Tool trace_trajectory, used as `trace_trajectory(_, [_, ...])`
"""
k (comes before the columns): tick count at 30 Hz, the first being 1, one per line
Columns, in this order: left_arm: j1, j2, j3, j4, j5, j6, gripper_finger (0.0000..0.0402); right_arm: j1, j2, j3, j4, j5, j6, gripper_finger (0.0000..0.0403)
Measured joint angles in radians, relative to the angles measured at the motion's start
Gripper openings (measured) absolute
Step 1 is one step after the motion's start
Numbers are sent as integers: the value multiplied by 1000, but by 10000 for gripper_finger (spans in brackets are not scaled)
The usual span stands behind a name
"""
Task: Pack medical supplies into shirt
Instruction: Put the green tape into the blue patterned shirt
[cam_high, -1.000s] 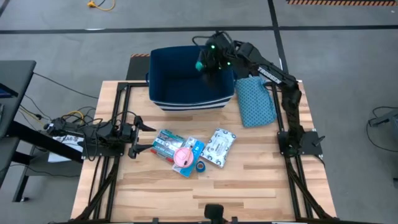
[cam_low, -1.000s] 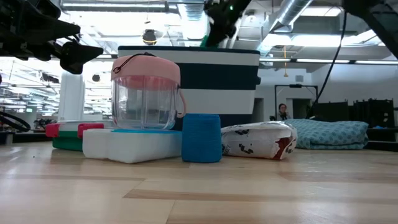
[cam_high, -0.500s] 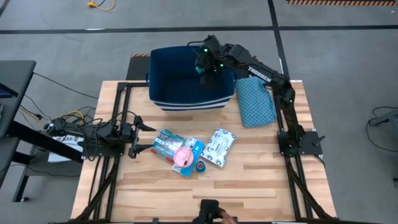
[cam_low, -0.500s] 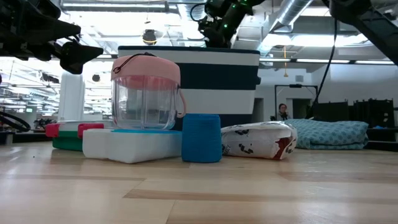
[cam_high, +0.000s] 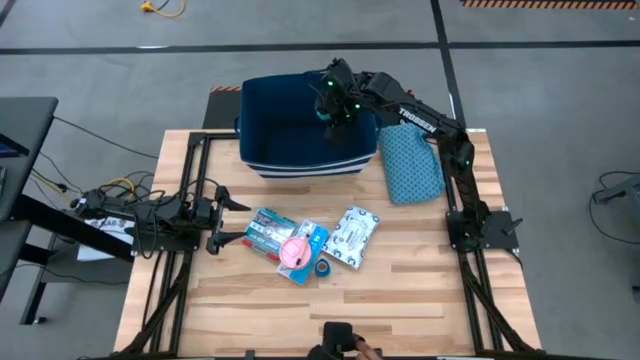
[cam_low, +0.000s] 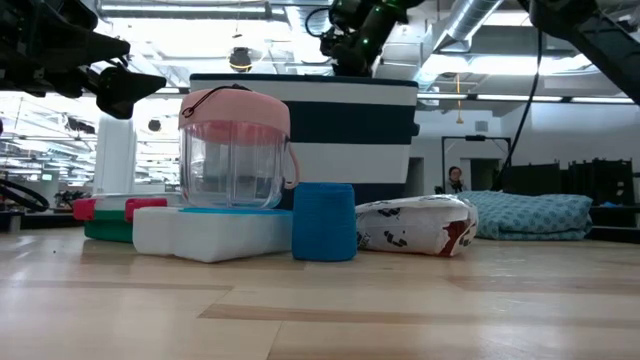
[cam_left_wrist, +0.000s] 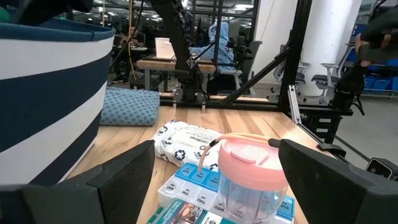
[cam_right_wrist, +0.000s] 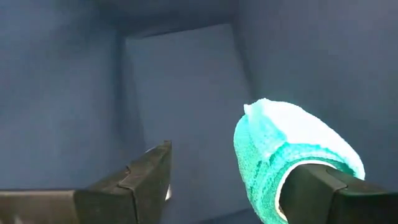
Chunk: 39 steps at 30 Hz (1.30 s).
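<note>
over the navy bin (cam_high: 300, 150), right claw (cam_right_wrist: 239, 186) part open, upright teal tape roll (cam_right_wrist: 292, 155) against one finger

Grey concrete floor (cam_high: 560, 110) surrounds the pale wooden tabletop (cam_high: 400, 290), crossed by a dark line along the upper frame. A black desk (cam_high: 20, 130) sits at the left edge. Beyond, ceiling ducts (cam_low: 470, 20) and lights hang overhead; office chairs (cam_left_wrist: 323, 68) stand at the right.
</note>
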Motion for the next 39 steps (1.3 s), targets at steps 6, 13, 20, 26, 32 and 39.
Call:
trace_trajectory(6, [0, 0, 0, 0, -2, 1, 334, -23, 35, 1, -136, -66, 11, 232])
trace_trajectory(13, [0, 0, 0, 0, -2, 12, 334, -4, 45, 2, -106, -37, 47, 217])
trace_trajectory(20, [0, 0, 0, 0, -1, 6, 334, 21, 47, 1, -90, 65, 28, 210])
trace_trajectory(26, [0, 0, 0, 0, 2, 5, 334, 30, 47, 1, -77, 5, 46, 199])
trace_trajectory(32, [0, 0, 0, 0, 2, 5, 334, 38, 65, 0, -84, 164, 50, 165])
trace_trajectory(39, [0, 0, 0, 0, 2, 3, 334, 48, 66, 0, -95, 61, 27, 23])
